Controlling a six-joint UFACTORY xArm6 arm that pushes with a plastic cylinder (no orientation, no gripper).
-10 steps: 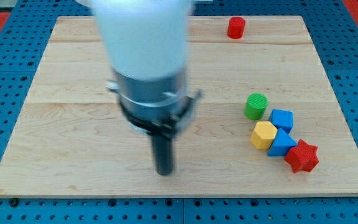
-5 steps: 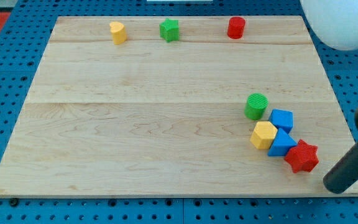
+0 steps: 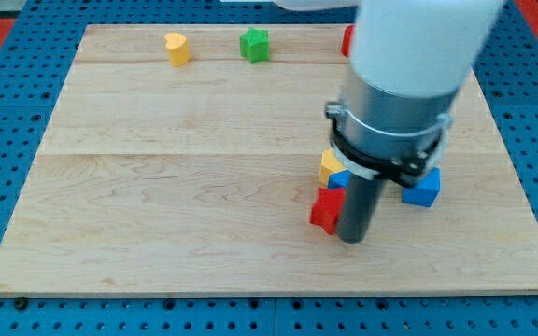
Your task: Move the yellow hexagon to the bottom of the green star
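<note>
The green star (image 3: 255, 45) sits near the view's top, left of centre. The yellow hexagon (image 3: 331, 164) peeks out at the left side of the arm, low and right of centre, far from the star. My tip (image 3: 351, 237) is on the board just right of the red star (image 3: 326, 209), touching or nearly touching it. A blue block (image 3: 339, 180) lies between the yellow hexagon and the red star, mostly hidden by the rod. The arm's body hides much of the cluster.
A blue cube (image 3: 422, 187) lies right of the rod. A second yellow block (image 3: 176, 48) sits at the view's top left. A red cylinder (image 3: 347, 39) at the top is mostly hidden behind the arm. The green cylinder does not show.
The arm swung from the view's right edge leftward into the cluster. The red star, yellow hexagon and a blue block have shifted left; the green cylinder is now hidden.
</note>
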